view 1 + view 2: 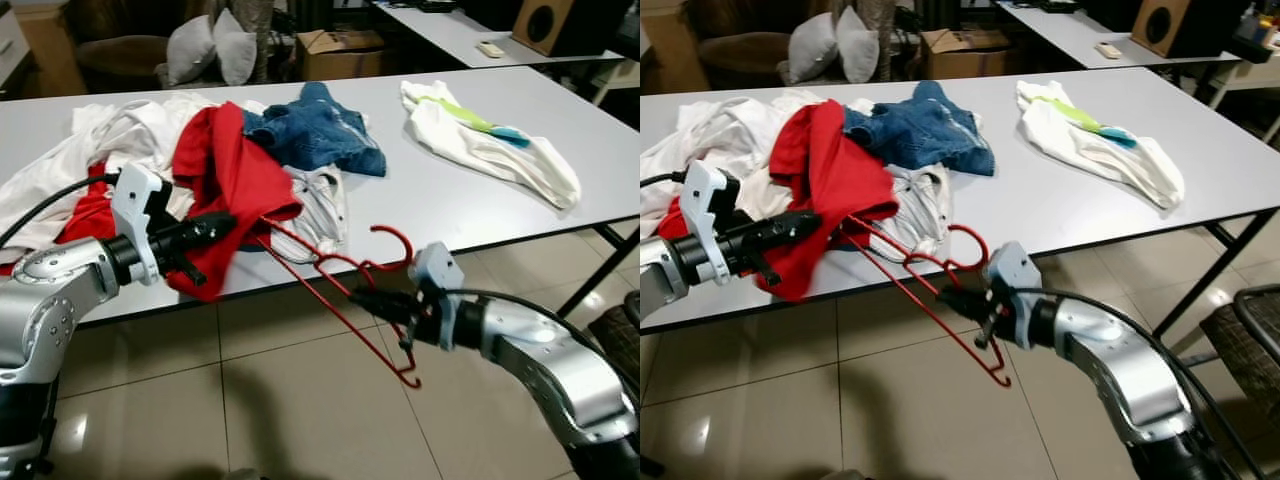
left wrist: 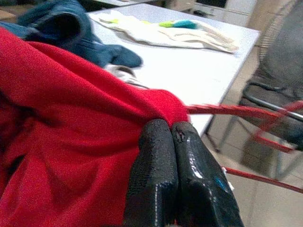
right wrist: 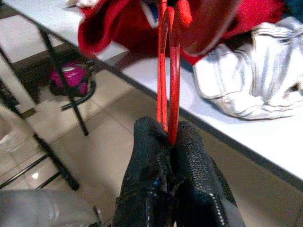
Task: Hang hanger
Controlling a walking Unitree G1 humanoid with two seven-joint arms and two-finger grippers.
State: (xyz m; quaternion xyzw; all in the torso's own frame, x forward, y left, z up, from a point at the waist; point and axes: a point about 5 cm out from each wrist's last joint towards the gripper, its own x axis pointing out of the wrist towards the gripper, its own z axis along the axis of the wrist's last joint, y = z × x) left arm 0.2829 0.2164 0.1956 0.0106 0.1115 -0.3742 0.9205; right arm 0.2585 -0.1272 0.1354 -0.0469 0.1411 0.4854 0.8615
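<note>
The right gripper [image 3: 168, 142] is clamped on the thin red wire hanger [image 1: 345, 275]; the left gripper [image 2: 173, 137], fingers together, pinches the red cloth garment [image 1: 225, 175]. Hanging is not yet done.

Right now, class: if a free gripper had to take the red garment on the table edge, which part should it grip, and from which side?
Grip the red garment at its hem, which droops over the table edge. Come from the floor side, in front: that fold hangs free, while the upper cloth lies among the white clothes and denim. Keep off the red hanger.
</note>
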